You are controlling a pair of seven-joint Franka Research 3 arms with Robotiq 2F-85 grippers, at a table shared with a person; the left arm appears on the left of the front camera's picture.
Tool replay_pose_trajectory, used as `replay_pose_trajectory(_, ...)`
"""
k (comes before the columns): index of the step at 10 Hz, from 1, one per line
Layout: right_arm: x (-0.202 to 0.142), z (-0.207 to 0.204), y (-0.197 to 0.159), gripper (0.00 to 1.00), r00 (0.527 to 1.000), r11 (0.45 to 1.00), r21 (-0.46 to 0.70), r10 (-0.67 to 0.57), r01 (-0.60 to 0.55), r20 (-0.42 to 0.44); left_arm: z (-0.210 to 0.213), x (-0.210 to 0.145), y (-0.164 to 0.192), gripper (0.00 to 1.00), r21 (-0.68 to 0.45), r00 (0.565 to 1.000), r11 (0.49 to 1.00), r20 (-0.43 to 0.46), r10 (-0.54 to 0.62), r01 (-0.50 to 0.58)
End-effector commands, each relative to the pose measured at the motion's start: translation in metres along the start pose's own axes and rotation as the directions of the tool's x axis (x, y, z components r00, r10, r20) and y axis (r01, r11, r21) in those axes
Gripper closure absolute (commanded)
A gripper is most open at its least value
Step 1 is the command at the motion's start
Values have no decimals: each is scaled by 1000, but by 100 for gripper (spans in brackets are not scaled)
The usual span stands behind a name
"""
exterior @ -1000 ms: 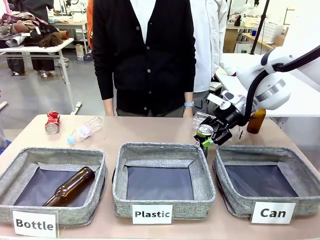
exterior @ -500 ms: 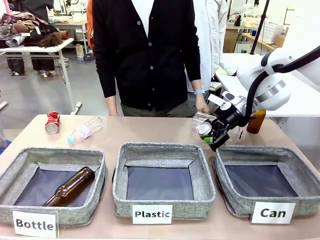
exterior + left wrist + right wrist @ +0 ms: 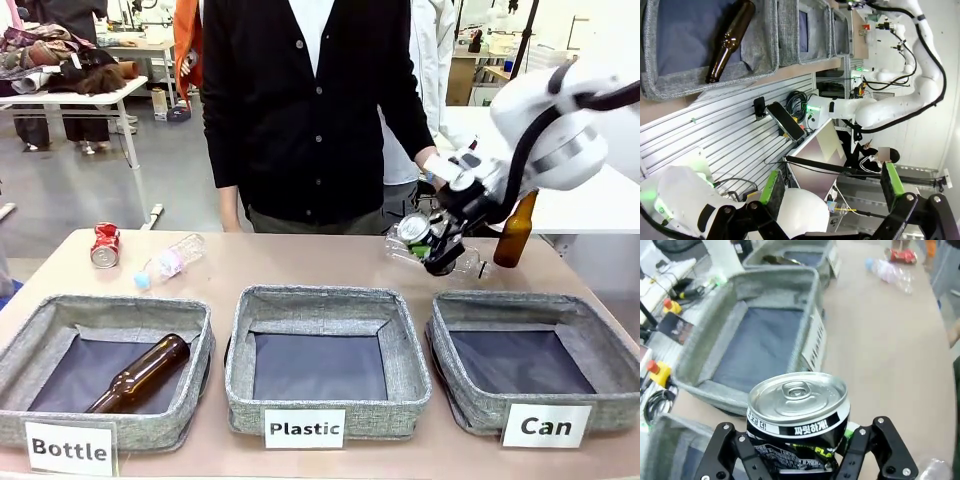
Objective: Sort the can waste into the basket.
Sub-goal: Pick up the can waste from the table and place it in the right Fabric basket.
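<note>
Between the right gripper's clenched jaws sits the black and silver can, its lid shiny with a pull tab, green print on its side, held in the air just beyond the basket's far-left corner. Well left of the basket, the red can lies on the tan table. Off the table, the left gripper has its jaws spread, empty.

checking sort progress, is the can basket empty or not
Empty: the can basket shows a bare dark base; the black can is in the right gripper.
</note>
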State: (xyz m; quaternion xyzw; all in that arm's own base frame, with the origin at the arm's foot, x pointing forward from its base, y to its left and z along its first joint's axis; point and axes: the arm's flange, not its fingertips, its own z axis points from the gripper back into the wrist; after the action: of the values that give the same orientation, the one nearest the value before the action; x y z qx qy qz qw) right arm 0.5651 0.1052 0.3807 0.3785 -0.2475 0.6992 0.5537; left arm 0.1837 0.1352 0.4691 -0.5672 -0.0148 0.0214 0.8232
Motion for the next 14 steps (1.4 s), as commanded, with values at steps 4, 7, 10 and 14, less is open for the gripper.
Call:
replay_pose_trajectory(4,104,31,167,100,983,958,246,-118,150,-140,0,-1,-1,0,-18,1000,1000,6,12,-12)
replay_pose_trajectory(7,92,29,203,100,919,974,109,-148,200,-366,0,-1,-1,0,-18,1000,1000,6,12,-12)
replay_pose_trajectory(10,51,39,212,100,709,938,-26,-280,346,-647,0,-1,-1,0,-18,1000,1000,6,12,-12)
replay_pose_trajectory(14,46,34,215,100,597,925,-284,-379,251,-707,0,-1,-1,0,-18,1000,1000,6,12,-12)
